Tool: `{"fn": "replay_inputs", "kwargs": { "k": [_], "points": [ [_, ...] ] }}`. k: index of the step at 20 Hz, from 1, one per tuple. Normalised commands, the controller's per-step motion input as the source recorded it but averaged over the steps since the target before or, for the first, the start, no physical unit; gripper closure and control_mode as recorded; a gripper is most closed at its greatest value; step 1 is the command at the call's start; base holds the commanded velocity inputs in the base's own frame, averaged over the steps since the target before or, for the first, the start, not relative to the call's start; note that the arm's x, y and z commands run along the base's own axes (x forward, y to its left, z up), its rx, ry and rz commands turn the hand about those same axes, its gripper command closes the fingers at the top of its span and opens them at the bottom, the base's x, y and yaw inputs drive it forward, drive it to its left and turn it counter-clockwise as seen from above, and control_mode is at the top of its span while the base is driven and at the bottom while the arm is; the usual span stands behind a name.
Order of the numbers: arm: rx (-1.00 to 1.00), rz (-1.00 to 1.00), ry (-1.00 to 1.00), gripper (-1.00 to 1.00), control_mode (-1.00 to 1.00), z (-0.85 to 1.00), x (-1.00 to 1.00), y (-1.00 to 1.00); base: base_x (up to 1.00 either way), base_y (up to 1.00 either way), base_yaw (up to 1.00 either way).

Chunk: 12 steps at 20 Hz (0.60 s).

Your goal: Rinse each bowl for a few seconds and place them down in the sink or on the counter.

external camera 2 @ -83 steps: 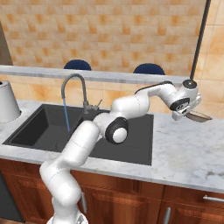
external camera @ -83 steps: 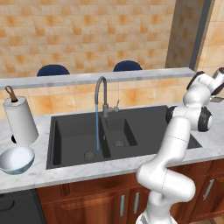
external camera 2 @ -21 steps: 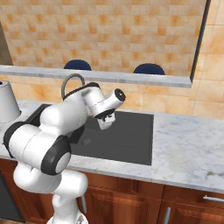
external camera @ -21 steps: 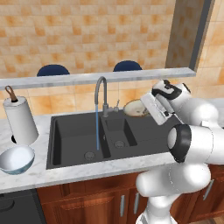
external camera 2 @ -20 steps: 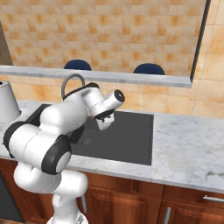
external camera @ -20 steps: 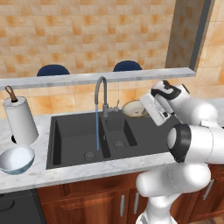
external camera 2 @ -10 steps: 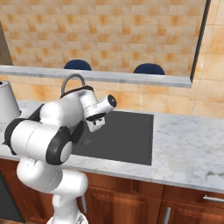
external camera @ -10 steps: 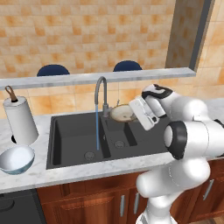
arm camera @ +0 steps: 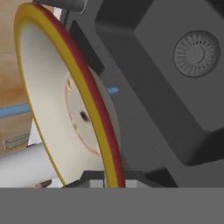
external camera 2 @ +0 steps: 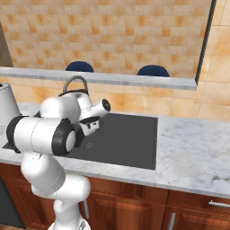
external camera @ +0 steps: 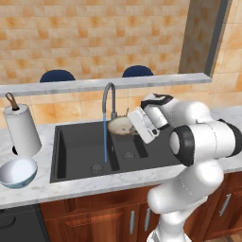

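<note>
The pincer (external camera: 133,124) is pinching the rim of the tan bowl (external camera: 120,126), held tilted beside the tap (external camera: 109,97) over the sink (external camera: 75,146); water (external camera: 105,142) falls just left of it. The rim grip is thin, so the bowl could slip and drop into the basin, or knock the tap if swung closer. The blue bowl (external camera: 18,171) sits on the marbled worktop (external camera: 42,190), left of the sink, near a paper roll (external camera: 21,129). Orange tiles back the wall.
</note>
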Motion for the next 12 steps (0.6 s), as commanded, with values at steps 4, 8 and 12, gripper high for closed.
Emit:
{"fn": "replay_inputs", "kwargs": {
  "k": [4, 8, 12],
  "points": [
    [0.06, 0.09, 0.0, 1.0, -1.0, -0.27, 0.18, 0.15, 0.0, 0.0, 0.0],
    [0.07, 0.1, 0.0, 1.0, -1.0, -0.3, 0.26, 0.16, 0.0, 0.0, 0.0],
    [0.05, 0.09, -0.01, 1.0, -1.0, -0.22, 0.31, 0.16, 0.0, 0.0, 0.0]
  ]
}}
